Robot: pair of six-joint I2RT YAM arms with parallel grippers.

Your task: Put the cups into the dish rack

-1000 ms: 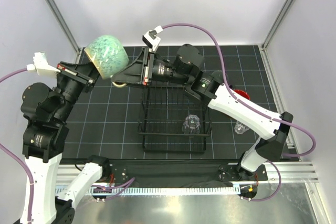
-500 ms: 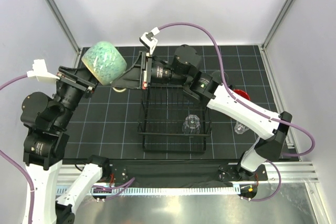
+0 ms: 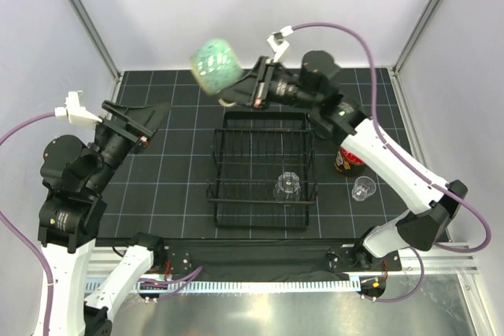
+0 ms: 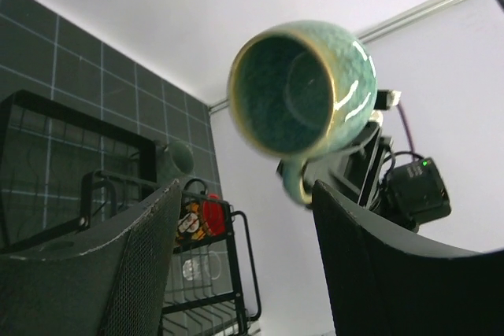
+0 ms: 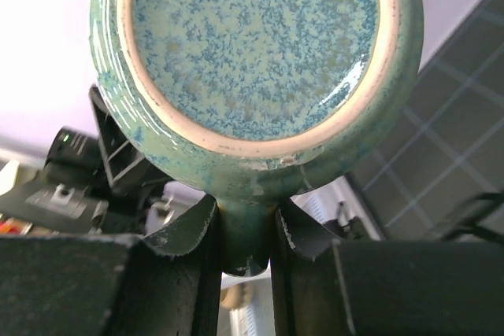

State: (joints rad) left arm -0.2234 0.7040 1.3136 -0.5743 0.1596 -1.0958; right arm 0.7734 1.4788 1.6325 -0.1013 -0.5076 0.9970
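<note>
Speckled pale-green mug (image 3: 215, 64) hangs in the air above the far edge of the table (image 3: 173, 186), just beyond the far-left corner of the dish rack (image 3: 264, 112), lying on its side. The right gripper (image 5: 246, 235) is clamped on its handle, the two fingers (image 5: 193, 234) pressed against either side of it; the right wrist view faces the mug's unglazed foot ring and speckled base. The left gripper (image 3: 157, 116) sits over the left half of the table, well apart from the mug, its jaws spread wide with nothing between them; its wrist camera looks straight into the mug's mouth. The rack stands at the middle of the table. One clear glass (image 3: 287, 186) stands inside it toward the near-right corner. A second glass (image 3: 361, 189) stands on the table to the right of the rack, and the dark cup with red inside (image 3: 346, 161) is just beside the rack's right side, partly hidden under the right arm.
</note>
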